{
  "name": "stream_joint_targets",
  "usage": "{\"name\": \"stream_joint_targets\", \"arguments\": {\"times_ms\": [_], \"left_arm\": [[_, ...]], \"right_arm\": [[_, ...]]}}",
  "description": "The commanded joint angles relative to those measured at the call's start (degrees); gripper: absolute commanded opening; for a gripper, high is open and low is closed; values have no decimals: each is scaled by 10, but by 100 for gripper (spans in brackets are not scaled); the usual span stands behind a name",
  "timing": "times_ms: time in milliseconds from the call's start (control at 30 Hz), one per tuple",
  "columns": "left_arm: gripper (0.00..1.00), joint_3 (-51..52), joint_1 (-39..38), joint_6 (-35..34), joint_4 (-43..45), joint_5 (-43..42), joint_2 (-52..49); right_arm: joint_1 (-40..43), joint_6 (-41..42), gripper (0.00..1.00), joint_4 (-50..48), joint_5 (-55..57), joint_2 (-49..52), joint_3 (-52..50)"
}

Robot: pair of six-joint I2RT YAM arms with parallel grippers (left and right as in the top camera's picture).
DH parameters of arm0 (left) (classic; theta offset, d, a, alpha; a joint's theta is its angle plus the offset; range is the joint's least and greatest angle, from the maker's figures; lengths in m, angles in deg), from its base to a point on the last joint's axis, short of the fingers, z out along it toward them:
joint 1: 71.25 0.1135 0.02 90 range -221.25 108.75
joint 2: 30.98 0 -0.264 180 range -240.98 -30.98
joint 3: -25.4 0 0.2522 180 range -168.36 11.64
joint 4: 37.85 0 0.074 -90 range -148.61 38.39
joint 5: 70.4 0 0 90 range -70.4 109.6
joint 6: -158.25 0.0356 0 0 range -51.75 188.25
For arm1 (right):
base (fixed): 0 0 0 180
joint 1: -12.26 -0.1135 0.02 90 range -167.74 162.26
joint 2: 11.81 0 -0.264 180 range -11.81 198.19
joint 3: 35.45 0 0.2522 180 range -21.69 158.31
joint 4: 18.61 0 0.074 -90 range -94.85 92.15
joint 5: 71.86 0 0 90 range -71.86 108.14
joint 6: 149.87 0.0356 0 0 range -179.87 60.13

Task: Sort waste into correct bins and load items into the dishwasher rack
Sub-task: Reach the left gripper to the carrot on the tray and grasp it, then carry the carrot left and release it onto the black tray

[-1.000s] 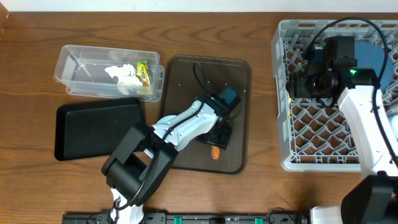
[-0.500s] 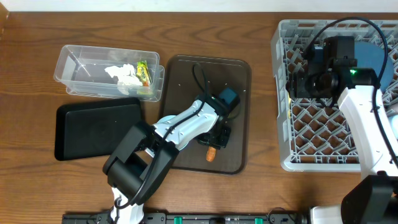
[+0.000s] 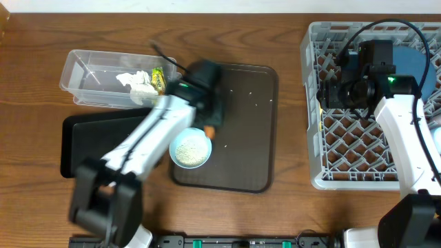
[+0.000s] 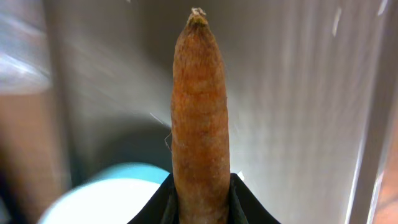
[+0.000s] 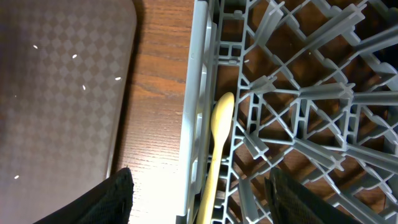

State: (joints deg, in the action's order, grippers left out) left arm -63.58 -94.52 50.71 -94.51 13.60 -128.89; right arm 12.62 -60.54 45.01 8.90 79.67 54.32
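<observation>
My left gripper (image 3: pixel 209 122) is shut on the short orange carrot piece (image 3: pixel 209 131) above the left part of the brown tray (image 3: pixel 241 138). In the left wrist view the carrot (image 4: pixel 199 106) sticks out upright between the black fingers (image 4: pixel 244 200). Just below it a pale bowl (image 3: pixel 191 149) holding white rice stands on the tray. The clear tub (image 3: pixel 89 72) holds tissues (image 3: pixel 136 83) and a green-yellow wrapper (image 3: pixel 159 79); the black bin (image 3: pixel 89 145) lies in front of it. My right gripper (image 3: pixel 332 93) hangs open over the grey rack (image 3: pixel 358 138), above the pale yellow spoon (image 5: pixel 216 146).
A dark blue plate (image 3: pixel 413 55) stands at the back of the rack. Loose rice grains (image 5: pixel 74 56) dot the tray. The rack's left wall (image 5: pixel 200 93) stands between the tray and the spoon. Bare wooden table (image 3: pixel 289 124) separates tray and rack.
The left gripper closed on the carrot at the tray's front, lifted it and swung up and left toward the bins, uncovering the bowl of rice. The right arm has not moved.
</observation>
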Motion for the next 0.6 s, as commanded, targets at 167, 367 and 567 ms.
{"name": "stream_joint_targets", "arguments": {"times_ms": [167,367,567], "left_arm": [[23,-12,156,12,87,14,55],[27,-12,236,11,155,20,47],[27,-12,278,7,196,42,25]], "right_arm": [[-1,4,67,0,-5,-1,1],[-1,4,68,0,-5,-1,1],[-1,4,68,-2,-5,-1,1]]}}
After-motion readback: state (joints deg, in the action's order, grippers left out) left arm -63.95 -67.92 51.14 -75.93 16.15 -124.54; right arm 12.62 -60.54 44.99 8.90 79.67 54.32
